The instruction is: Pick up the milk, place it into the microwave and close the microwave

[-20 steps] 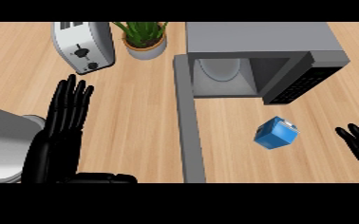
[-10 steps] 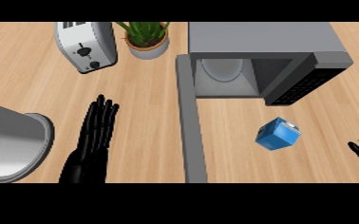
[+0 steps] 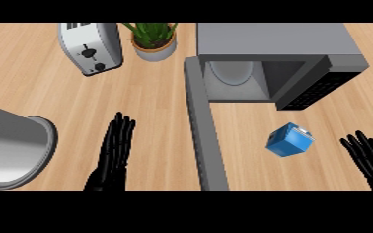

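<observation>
The milk (image 3: 290, 140) is a small blue carton with a white top, lying on the wooden counter in front of the microwave (image 3: 273, 49). The microwave is grey and its door (image 3: 203, 128) stands swung wide open toward me, showing the turntable plate inside. My right hand (image 3: 360, 150) shows at the right edge, fingers straight, a short way right of the milk and apart from it. My left hand (image 3: 113, 155) is held open and edge-on above the counter at the lower left, left of the open door.
A silver toaster (image 3: 90, 47) and a potted plant (image 3: 153, 40) stand at the back left. A large grey metal lid or pot (image 3: 22, 150) sits at the left edge near my left hand. The open door splits the counter down the middle.
My left hand has moved right and down toward the view's lower edge. My right hand dropped nearly out of view and has come back in at the right edge. The milk has not moved.
</observation>
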Motion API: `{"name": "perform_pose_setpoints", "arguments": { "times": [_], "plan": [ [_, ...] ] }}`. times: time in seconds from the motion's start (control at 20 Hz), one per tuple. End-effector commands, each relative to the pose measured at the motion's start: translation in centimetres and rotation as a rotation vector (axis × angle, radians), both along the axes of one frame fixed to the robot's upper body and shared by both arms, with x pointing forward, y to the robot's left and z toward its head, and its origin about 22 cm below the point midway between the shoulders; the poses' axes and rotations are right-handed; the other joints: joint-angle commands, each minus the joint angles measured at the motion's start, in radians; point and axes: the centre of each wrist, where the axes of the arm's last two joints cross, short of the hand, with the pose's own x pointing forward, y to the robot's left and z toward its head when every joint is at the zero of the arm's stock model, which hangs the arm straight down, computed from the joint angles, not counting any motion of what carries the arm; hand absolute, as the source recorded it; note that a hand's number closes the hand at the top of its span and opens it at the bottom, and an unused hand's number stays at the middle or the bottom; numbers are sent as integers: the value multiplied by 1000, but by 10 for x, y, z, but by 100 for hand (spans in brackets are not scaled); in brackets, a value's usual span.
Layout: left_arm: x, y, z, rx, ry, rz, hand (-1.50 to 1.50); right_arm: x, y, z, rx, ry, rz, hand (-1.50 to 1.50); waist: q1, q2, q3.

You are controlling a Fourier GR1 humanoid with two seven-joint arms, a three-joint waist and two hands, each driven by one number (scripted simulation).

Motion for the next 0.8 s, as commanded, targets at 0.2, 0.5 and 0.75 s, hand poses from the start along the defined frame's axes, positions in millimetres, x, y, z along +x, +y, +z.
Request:
{"name": "perform_pose_setpoints", "arguments": {
  "times": [0.2,0.5,0.75],
  "plan": [
    [-11,18,-19,-24,33,-39,-150,35,9,-37,33,-55,51,-150,6,2,-1],
    [-23,18,-32,-39,67,-39,-150,53,23,-56,-29,-66,41,-150,9,2,-1],
    [-31,34,-20,-41,39,-62,-150,80,18,-77,-34,-84,-14,-150,15,2,0]
  ]
}}
